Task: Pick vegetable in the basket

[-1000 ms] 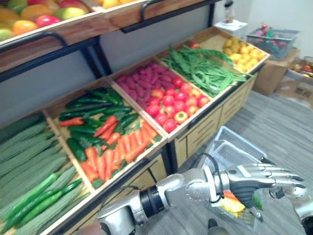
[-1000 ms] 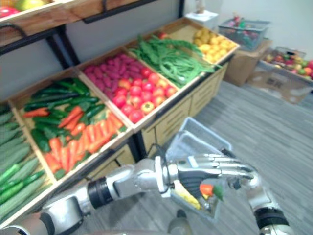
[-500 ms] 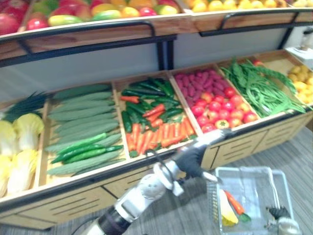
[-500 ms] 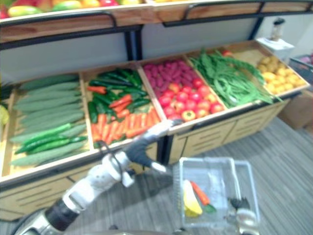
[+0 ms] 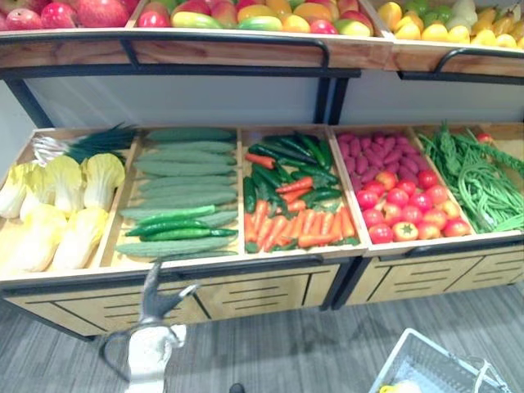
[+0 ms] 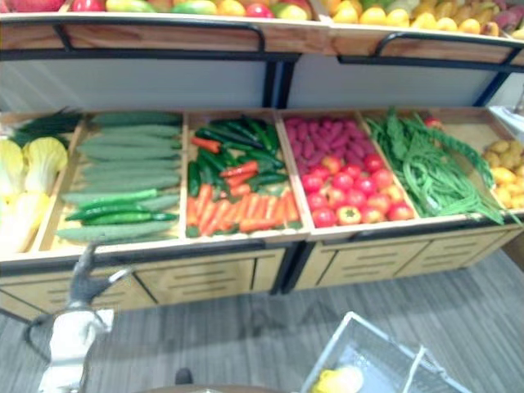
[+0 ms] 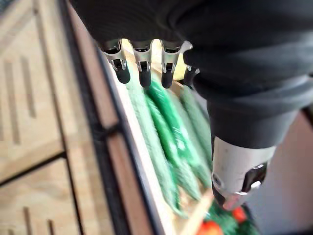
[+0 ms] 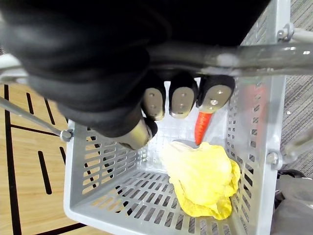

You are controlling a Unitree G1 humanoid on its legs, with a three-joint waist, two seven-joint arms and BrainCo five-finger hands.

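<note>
My left hand (image 5: 155, 299) is open with its fingers (image 7: 141, 68) straight. It hovers by the front edge of the wooden stand, just below the bin of green cucumbers (image 5: 176, 233), which lie right past the fingertips (image 7: 166, 137). The grey plastic basket (image 5: 422, 364) hangs low at the right. My right hand (image 8: 181, 100) is curled round its metal handle (image 8: 239, 54). A yellow cabbage (image 8: 200, 178) and an orange carrot (image 8: 203, 125) lie inside the basket (image 8: 78, 196).
The stand's bins hold yellow cabbages (image 5: 57, 205), carrots and dark cucumbers (image 5: 299, 225), tomatoes and purple roots (image 5: 401, 209), and green beans (image 5: 483, 180). A fruit shelf (image 5: 246, 16) overhangs the bins. Grey floor lies before the stand.
The camera has swung left along the stand. My left hand has left the basket and now reaches toward the cucumber bin. The right hand still holds the basket.
</note>
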